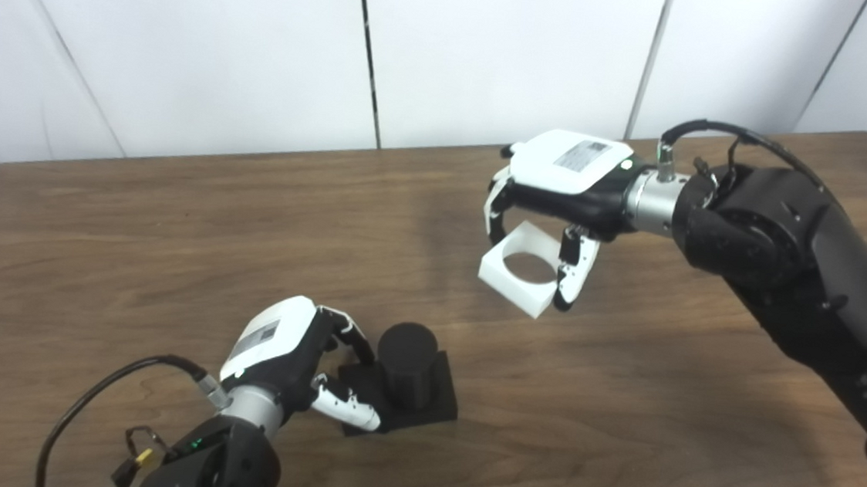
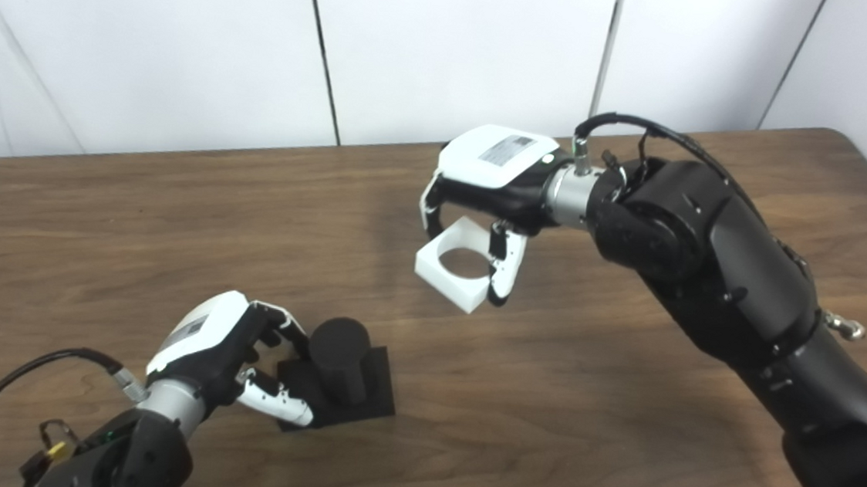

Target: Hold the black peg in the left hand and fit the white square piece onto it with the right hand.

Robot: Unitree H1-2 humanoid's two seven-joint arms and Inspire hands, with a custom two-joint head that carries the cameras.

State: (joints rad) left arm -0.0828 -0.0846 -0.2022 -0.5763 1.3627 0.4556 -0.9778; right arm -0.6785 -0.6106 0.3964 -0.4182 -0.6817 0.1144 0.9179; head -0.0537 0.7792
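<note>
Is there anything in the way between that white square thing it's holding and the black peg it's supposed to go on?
Nothing visible. The right hand holds the white square piece up over bare table. The black peg stands upright with its top uncovered; the left hand grips only its base at the side.

Looks like a robotics lab or test room, plain white wall panels (image 1: 495,55) behind the hands, bare wood-grain table (image 1: 169,254) beneath them
</note>
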